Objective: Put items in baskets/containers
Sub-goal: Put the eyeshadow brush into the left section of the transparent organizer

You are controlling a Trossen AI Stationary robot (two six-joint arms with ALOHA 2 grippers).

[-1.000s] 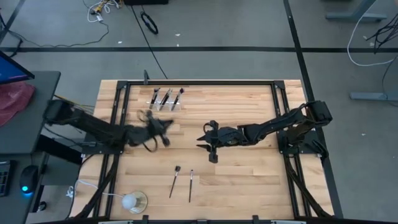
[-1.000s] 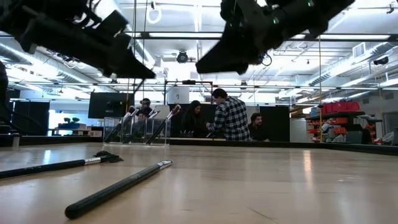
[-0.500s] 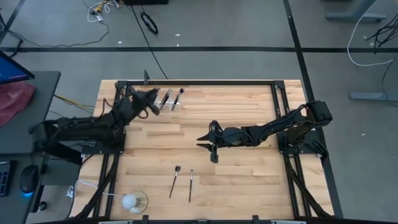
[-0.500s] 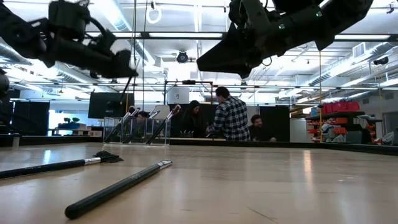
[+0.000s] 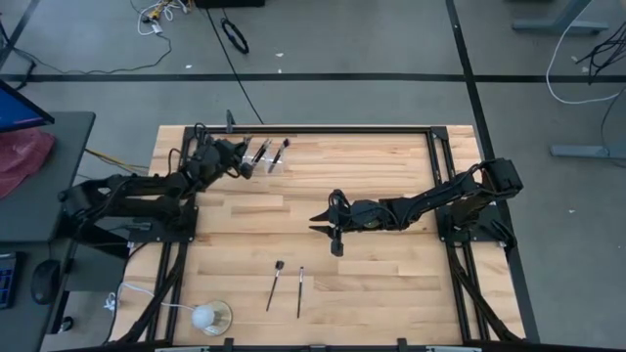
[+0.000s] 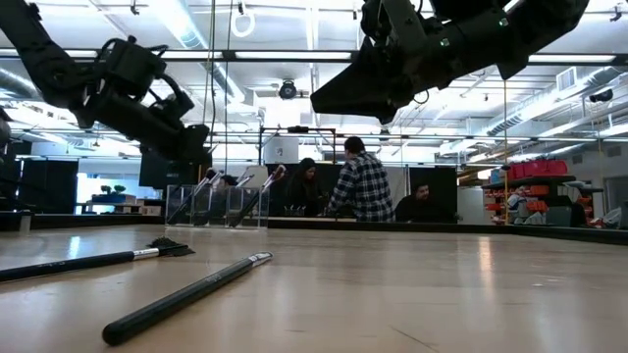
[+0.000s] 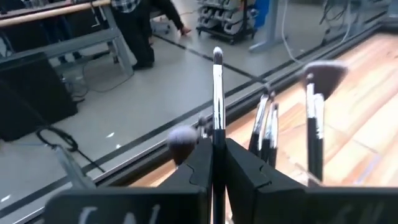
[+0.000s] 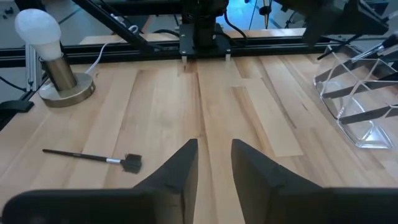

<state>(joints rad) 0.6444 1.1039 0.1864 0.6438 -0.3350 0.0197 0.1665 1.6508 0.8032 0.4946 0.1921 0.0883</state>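
My left gripper (image 5: 240, 161) is up by the table's far edge, just left of the clear plastic holder (image 5: 264, 156), and is shut on a slim dark makeup brush (image 7: 217, 93). Several brushes (image 7: 314, 112) stand tilted in the holder (image 6: 216, 206), heads up. Two more brushes (image 5: 275, 284) (image 5: 299, 291) lie flat on the wood near the near edge. My right gripper (image 5: 328, 230) hovers open over the table's middle, above bare wood (image 8: 214, 155). My left gripper pinches the brush between its two fingers (image 7: 245, 171), on the handle (image 7: 217, 140). The brush runs along the fingers, and its silver ferrule and small bristle tip (image 7: 217, 56) stick out past the fingertips. It is lifted clear of the table.
A white ball lamp on a round base (image 5: 207, 316) with a white cord sits at the near left corner. A black frame (image 5: 313, 129) borders the table. People stand in the room beyond the far edge (image 6: 358, 186). Bare wood lies between the holder and the lying brushes.
My left gripper has swung from the table's left middle toward the far edge, carrying the brush, and has come down beside the holder. The right arm has kept nearly still.
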